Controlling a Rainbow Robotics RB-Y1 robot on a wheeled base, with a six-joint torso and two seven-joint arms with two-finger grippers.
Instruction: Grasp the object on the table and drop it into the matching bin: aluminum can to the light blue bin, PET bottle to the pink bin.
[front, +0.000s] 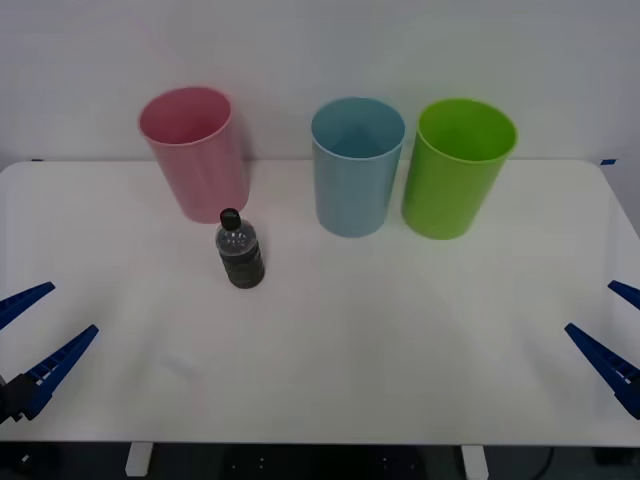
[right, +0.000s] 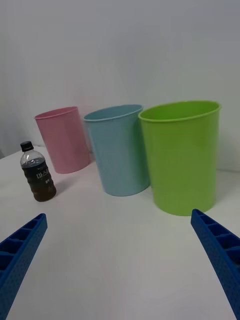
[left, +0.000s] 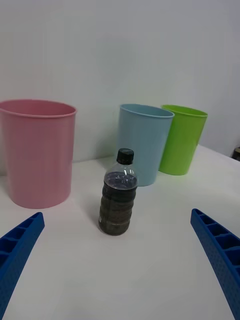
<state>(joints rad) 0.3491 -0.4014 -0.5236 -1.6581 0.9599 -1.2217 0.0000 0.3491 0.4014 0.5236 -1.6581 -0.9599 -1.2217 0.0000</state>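
Note:
A small PET bottle (front: 239, 251) (left: 117, 201) (right: 38, 173) with a black cap and dark contents stands upright on the white table (front: 330, 350), just in front of the pink bin (front: 194, 152) (left: 36, 151) (right: 62, 138). The light blue bin (front: 355, 164) (left: 144, 142) (right: 120, 148) stands to the right of the pink one. My left gripper (front: 35, 330) (left: 120, 260) is open at the table's front left corner, well short of the bottle. My right gripper (front: 612, 335) (right: 120, 260) is open at the front right edge.
A bright green bin (front: 458, 166) (right: 181, 155) (left: 182, 138) stands close beside the light blue one at the back right. A plain white wall rises behind the bins. Bare tabletop stretches between both grippers and the bottle.

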